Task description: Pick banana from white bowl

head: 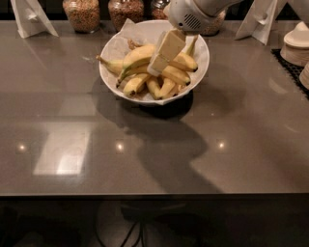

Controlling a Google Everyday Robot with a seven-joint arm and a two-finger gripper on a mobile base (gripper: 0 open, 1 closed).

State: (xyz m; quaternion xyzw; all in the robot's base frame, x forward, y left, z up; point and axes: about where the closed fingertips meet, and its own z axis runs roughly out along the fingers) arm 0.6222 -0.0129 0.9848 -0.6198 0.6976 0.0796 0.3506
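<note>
Grey table (145, 159), white bowl (108, 57) near far edge, gripper (156, 66) over bananas (176, 75), grip unclear

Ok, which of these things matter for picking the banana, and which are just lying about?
For the job: bananas, white bowl, gripper just over the bananas.
Lying about: jars behind the bowl, white stands at the back corners, stacked dishes at right.

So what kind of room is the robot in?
Probably a kitchen or snack bar: jars of food stand along the back of a counter, a white bowl holds bananas, and dishes are stacked at the side. The gripper hangs over the bananas.
</note>
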